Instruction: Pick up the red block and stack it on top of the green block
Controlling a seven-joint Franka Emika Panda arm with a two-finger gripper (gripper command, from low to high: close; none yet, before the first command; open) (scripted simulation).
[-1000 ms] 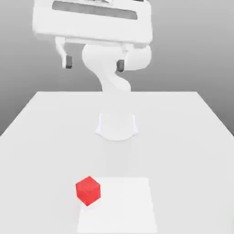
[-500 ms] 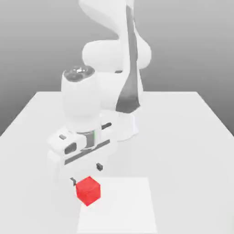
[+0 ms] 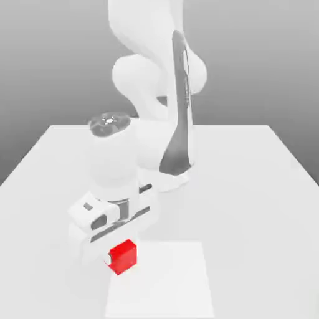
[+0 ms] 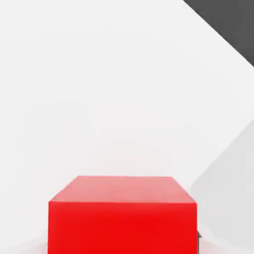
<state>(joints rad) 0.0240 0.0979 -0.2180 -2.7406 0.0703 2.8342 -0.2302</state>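
Exterior view: we have the claw (image 3: 118, 258) lowered over the red block (image 3: 123, 256), already lifted slightly off the tabletop (image 3: 249, 187).

Exterior view: raised, facing the arm's base across the tabletop (image 3: 261, 187). Hand view: pressed close, looking down. Shared by both: red block (image 3: 123, 256) (image 4: 122, 213) and surrounding tabletop (image 4: 99, 89).
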